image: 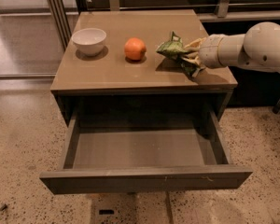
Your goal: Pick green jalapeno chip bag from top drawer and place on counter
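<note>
The green jalapeno chip bag (173, 49) is crumpled and sits at the right side of the counter (130, 73), a little right of the orange fruit. My gripper (192, 56) reaches in from the right on a white arm and is opening at the bag's right end, low over the counter top. The top drawer (144, 148) is pulled fully out below the counter, and its grey inside holds nothing.
A white bowl (89, 40) stands at the counter's left and an orange fruit (135, 49) at its middle. Metal posts and a rail run behind the cabinet. Speckled floor lies around the open drawer front (144, 180).
</note>
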### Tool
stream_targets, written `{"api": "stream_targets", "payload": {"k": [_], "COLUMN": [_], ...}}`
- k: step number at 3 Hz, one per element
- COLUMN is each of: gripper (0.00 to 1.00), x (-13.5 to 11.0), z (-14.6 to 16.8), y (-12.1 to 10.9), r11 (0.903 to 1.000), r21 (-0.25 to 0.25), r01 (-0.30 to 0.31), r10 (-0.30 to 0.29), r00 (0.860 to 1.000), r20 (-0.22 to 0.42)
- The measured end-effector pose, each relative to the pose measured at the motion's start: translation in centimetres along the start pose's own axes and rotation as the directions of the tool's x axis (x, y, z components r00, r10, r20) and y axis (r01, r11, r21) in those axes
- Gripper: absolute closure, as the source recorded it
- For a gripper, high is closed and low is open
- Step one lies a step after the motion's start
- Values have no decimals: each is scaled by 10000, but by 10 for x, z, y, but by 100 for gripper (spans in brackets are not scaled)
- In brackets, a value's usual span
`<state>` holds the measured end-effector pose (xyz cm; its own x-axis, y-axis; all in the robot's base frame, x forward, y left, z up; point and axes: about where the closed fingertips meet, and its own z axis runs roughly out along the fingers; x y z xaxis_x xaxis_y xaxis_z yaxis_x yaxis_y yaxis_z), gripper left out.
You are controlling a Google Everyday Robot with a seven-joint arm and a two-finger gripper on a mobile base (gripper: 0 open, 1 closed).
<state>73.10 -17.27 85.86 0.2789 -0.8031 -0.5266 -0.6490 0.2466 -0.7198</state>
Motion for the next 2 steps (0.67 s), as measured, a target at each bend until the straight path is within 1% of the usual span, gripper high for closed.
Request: {"api": "stream_targets", "payload": {"k": [1,2], "gripper": [13,0], "x": [0,0], "z": [0,0], "y": [0,0], "r11": [10000,10000], "r21": [0,-1], "r01": [0,0], "r10": [0,0], "r00": [10000,10000], "r20": [0,1]}}
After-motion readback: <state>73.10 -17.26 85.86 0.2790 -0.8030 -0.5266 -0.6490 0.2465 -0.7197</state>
